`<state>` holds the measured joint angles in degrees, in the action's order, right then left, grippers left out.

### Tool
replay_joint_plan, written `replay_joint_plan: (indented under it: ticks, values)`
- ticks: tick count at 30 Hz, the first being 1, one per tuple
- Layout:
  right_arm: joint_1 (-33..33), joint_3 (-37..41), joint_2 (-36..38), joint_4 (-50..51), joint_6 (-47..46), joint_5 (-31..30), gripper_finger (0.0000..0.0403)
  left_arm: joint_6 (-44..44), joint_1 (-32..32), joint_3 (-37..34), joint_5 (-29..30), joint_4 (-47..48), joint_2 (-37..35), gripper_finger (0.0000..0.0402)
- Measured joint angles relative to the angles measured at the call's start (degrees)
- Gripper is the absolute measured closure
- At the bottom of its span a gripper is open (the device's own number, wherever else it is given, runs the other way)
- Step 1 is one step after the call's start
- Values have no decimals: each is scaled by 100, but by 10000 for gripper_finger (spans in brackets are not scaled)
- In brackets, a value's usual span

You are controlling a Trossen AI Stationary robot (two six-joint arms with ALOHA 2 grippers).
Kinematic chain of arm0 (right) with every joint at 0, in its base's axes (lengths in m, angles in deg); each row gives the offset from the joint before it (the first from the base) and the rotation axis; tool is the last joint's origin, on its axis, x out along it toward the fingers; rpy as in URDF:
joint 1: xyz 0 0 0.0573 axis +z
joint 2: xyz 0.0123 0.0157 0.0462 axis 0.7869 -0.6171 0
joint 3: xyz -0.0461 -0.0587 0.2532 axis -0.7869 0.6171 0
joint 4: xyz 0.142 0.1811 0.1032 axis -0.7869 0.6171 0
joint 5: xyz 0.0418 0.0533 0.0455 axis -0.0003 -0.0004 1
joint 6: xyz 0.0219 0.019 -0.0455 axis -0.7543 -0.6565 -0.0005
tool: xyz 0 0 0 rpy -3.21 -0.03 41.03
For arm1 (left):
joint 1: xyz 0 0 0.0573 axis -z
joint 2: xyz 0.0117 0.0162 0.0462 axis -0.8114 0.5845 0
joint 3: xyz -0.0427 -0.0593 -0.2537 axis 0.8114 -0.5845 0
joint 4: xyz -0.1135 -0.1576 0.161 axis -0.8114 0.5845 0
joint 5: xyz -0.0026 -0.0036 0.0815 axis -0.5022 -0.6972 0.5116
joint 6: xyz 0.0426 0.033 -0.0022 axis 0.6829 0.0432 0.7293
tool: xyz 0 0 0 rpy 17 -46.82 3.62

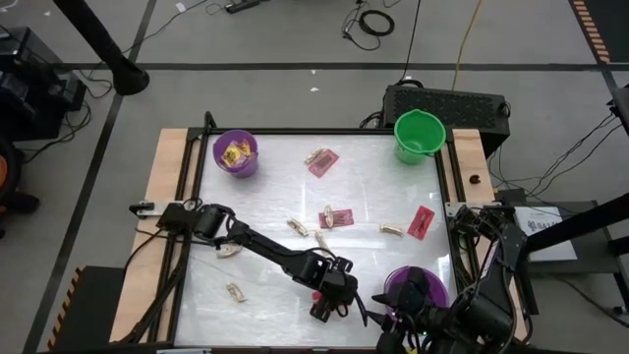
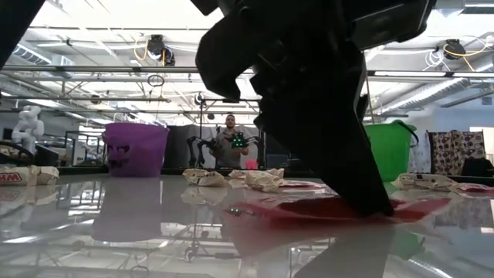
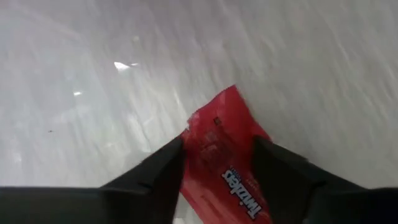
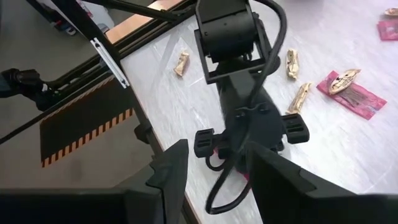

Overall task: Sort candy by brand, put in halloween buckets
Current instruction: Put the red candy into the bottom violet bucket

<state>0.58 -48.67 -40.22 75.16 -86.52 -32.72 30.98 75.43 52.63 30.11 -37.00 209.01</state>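
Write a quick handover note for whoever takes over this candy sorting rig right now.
Left pincer: open, down on the table, fingers either side of a red packet near the front edge.
Right pincer: open, empty, waiting at the front right corner.
Done: yellow packets lie in the back-left purple bucket.
Left: red packets and tan pieces are scattered mid-table. The green bucket looks empty; the front purple bucket is partly hidden.

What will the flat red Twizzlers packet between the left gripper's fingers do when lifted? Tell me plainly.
The flat red Twizzlers packet lies flush on the glossy white tabletop, so it probably slides before the open left gripper catches it. Its thin wrapper looks floppy and will likely droop from a pinch. It looks light and, being flat, shouldn't roll.
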Motion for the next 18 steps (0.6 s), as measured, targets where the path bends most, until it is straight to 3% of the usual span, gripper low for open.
replay_joint_plan:
  ticks: [8, 18]
  values:
    - [0, 0, 0, -1, 2, 3, 248, -4, -5, -3, 70, 52, -63, 386]
    - [2, 0, 0, -33, 0, 10, 248, -5, -95, -17, 549, -328, -853, 398]
